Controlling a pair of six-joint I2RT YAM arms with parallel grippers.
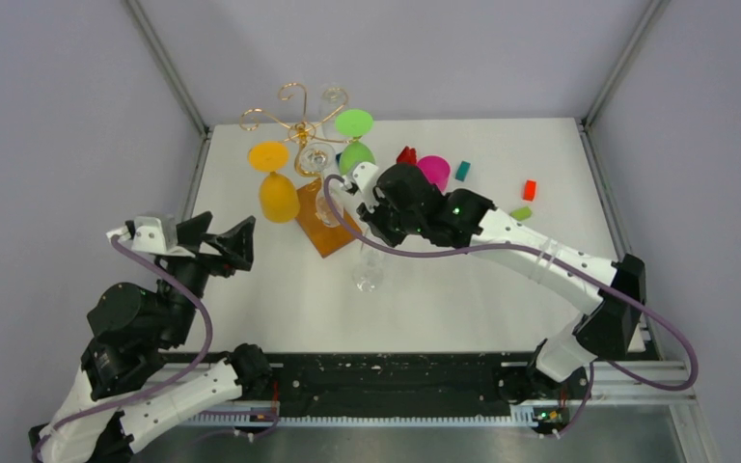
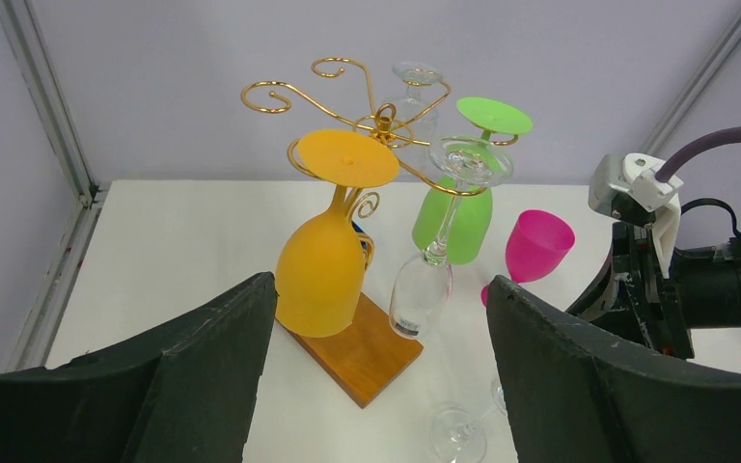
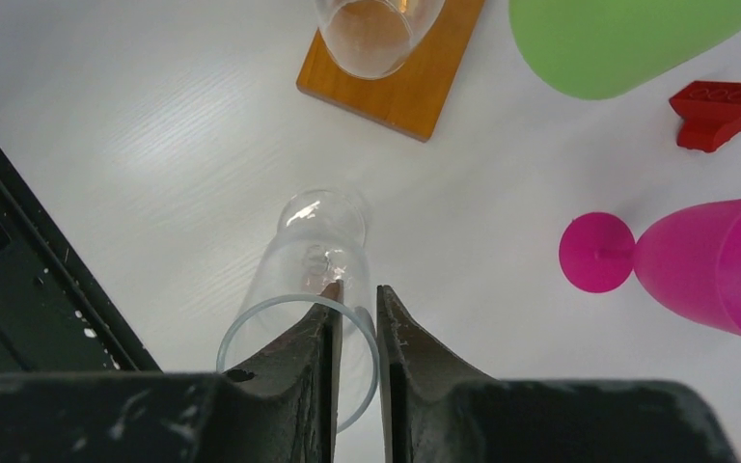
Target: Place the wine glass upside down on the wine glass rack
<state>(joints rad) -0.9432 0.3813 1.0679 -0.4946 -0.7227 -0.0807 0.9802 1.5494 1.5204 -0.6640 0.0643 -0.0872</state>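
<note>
The wine glass rack [image 1: 294, 96] is a gold wire stand on an orange-brown wooden base [image 1: 326, 236], at the back left of the table. An orange glass [image 1: 278, 193], a green glass [image 1: 355, 154] and a clear glass [image 2: 423, 289] hang on it upside down. My right gripper [image 1: 370, 224] is shut on the rim of a clear wine glass [image 1: 368, 265], with one finger [image 3: 323, 328] inside the bowl and the other outside. The glass stands upright, its foot [image 2: 458, 434] on the table. My left gripper [image 1: 236, 243] is open and empty, to the left of the rack.
A pink glass [image 1: 434, 171] stands upright right of the rack, with a red block [image 1: 406, 154] behind it. Teal [image 1: 462, 171], orange-red [image 1: 530, 189] and green [image 1: 520, 213] blocks lie further right. Frame posts stand at the back corners.
</note>
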